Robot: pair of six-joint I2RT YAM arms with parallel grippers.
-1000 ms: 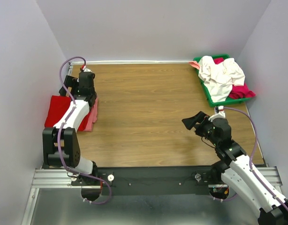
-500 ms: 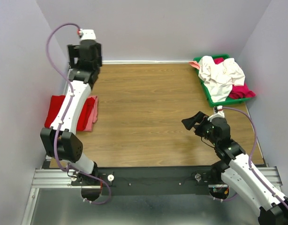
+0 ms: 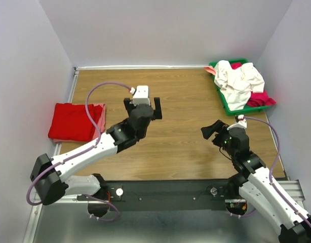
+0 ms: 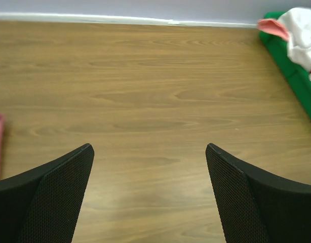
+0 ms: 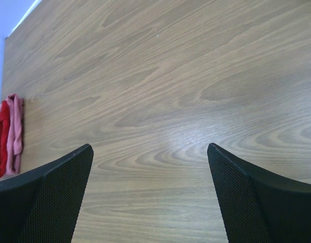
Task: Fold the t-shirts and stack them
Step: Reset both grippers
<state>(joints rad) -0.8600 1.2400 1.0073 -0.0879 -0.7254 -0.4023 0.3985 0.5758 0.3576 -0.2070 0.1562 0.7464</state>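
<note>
Hovered left claw (image 3: 143, 107) and right claw (image 3: 210, 130) spread, empty, over desk (image 3: 181, 91). Had red t-shirt (image 3: 69, 121) stacked on salmon-pink t-shirt (image 5: 14, 131) at left, white t-shirt (image 3: 236, 81) and magenta t-shirt (image 3: 260, 98) heaped in green tray (image 3: 224, 105), awaiting folding.

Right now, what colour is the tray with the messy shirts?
The tray is green, clearest in the top view.

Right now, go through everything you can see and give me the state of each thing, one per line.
left hand, open, holding nothing, above bare table
right hand, open, holding nothing
red t-shirt, folded, lying on top of the stack
salmon-pink t-shirt, folded, under the red one
white t-shirt, crumpled, unfolded, in the tray
magenta t-shirt, crumpled, partly under the white one
green tray, loaded with unfolded shirts
</note>
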